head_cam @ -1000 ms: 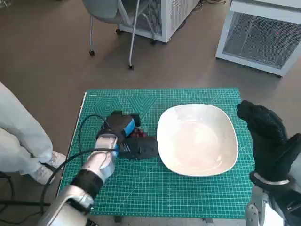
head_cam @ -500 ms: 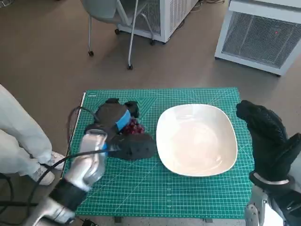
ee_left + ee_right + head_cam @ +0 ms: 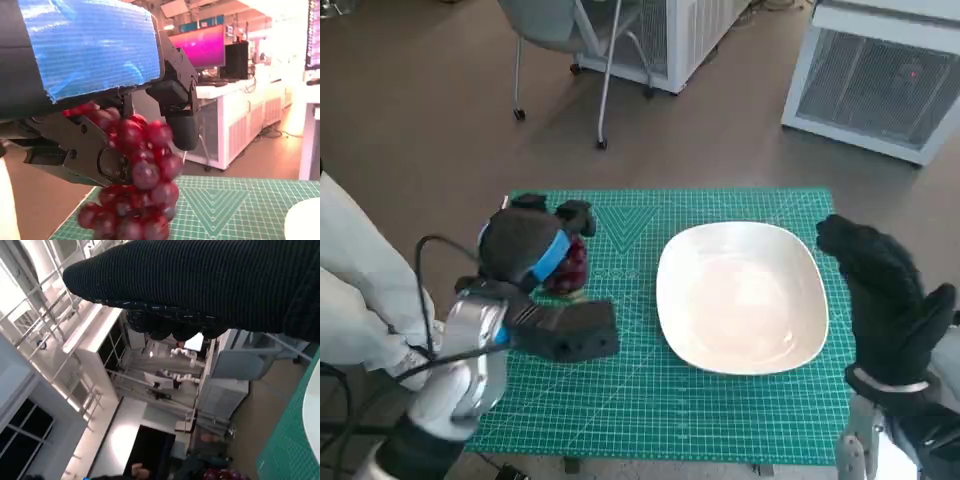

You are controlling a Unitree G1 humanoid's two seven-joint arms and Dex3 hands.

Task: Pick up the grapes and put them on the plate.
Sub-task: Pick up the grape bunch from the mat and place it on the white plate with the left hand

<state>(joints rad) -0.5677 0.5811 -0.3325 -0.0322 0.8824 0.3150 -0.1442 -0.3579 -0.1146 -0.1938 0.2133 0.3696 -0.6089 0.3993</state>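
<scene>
A bunch of dark red grapes (image 3: 569, 266) hangs from my left hand (image 3: 524, 248), which grips it from the side over the left part of the green mat (image 3: 720, 410). In the left wrist view the grapes (image 3: 138, 174) dangle clear of the mat (image 3: 235, 200), pinched between the black fingers (image 3: 181, 120). The white plate (image 3: 741, 296) lies empty on the mat's right half, apart from the grapes. My right hand (image 3: 880, 300) stands upright by the plate's right rim, fingers apart, holding nothing. The right wrist view shows the glove (image 3: 200, 285) and, far off, the grapes (image 3: 220, 474).
A person's white-clad leg (image 3: 355, 290) and shoe are left of the table. A black cable (image 3: 430, 290) loops over my left forearm. A wheeled chair (image 3: 565, 40) and white cabinets (image 3: 880, 75) stand on the floor beyond the table.
My left hand has risen off the mat with the grapes in it and drawn back to the left. The right hand has hardly moved.
</scene>
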